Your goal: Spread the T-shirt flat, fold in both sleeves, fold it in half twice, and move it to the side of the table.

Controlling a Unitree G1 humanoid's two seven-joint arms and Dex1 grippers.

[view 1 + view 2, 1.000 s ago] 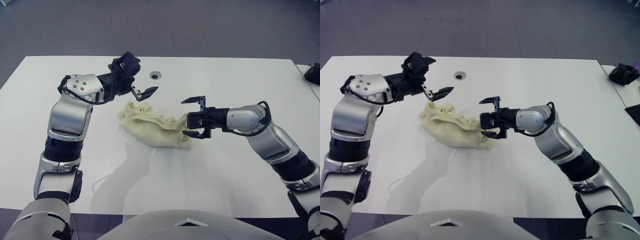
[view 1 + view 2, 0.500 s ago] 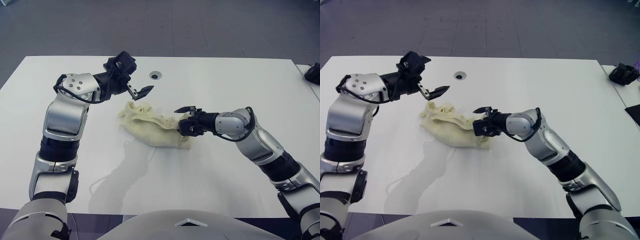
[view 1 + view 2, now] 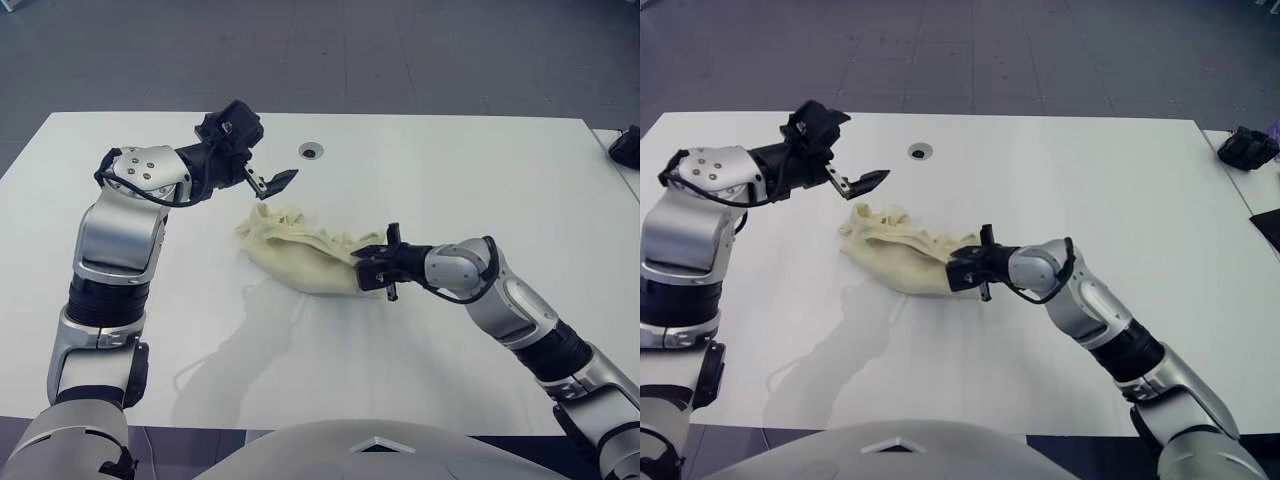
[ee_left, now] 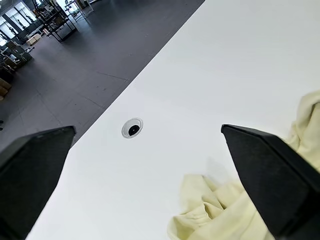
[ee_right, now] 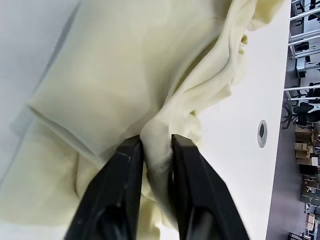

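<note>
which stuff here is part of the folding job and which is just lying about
Job: T-shirt, crumpled on the table; right gripper, shut on a fold of it; left gripper, open near its far end.
Lying about: cable hole in the table; black object beyond the table's right edge.

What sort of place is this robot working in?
Probably a lab or workshop hall: a white table with a cable hole, grey floor, shelving racks and office chairs farther off.
</note>
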